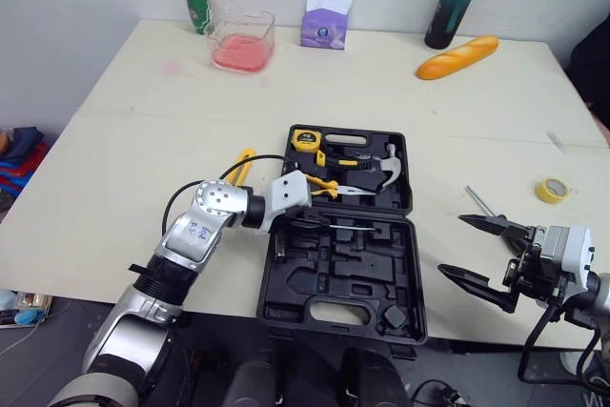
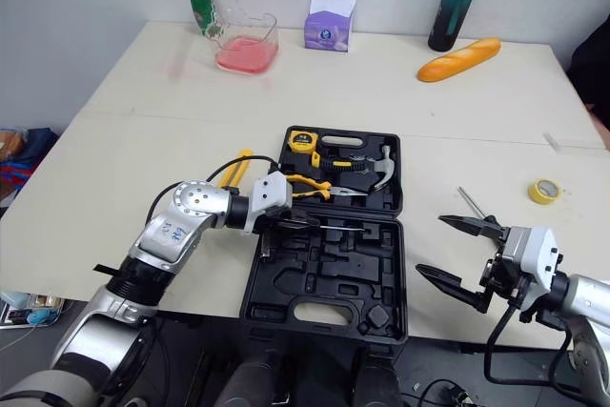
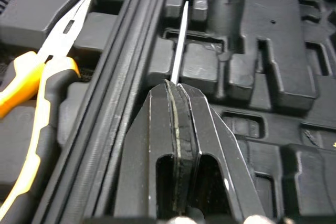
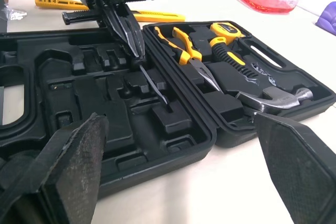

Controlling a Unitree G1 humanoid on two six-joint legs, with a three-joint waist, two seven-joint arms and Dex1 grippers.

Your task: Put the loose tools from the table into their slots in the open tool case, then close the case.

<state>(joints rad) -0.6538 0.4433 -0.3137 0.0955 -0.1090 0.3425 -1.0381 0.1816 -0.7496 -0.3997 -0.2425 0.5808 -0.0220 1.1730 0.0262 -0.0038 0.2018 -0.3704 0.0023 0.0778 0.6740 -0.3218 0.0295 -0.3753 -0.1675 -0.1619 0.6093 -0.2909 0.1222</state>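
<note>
We place everything by the open black plastic tool case (image 1: 376,269) lying flat on the pale table (image 1: 143,140). Our left gripper (image 3: 174,85) hangs over the case's half of bare moulded slots, close beside the hinge. Its two black fingers are pressed together on one end of a thin bright steel rod (image 3: 179,40). The rod runs roughly along the hinge and its free end reaches a narrow notch in the moulding. We cannot tell whether it sits fully in.

In the case's other half lie yellow-and-black-handled long-nose pliers (image 1: 329,188), a steel claw hammer (image 1: 389,167) and a yellow tape measure (image 1: 305,138). Just left of the case lies a loose yellow utility knife (image 1: 244,163). Right of the case lies a thin metal tool (image 1: 478,202), and further right a small yellow tape roll (image 1: 551,190). Our right gripper (image 1: 451,244) hovers off the case's right side, fingers spread wide apart.
</note>
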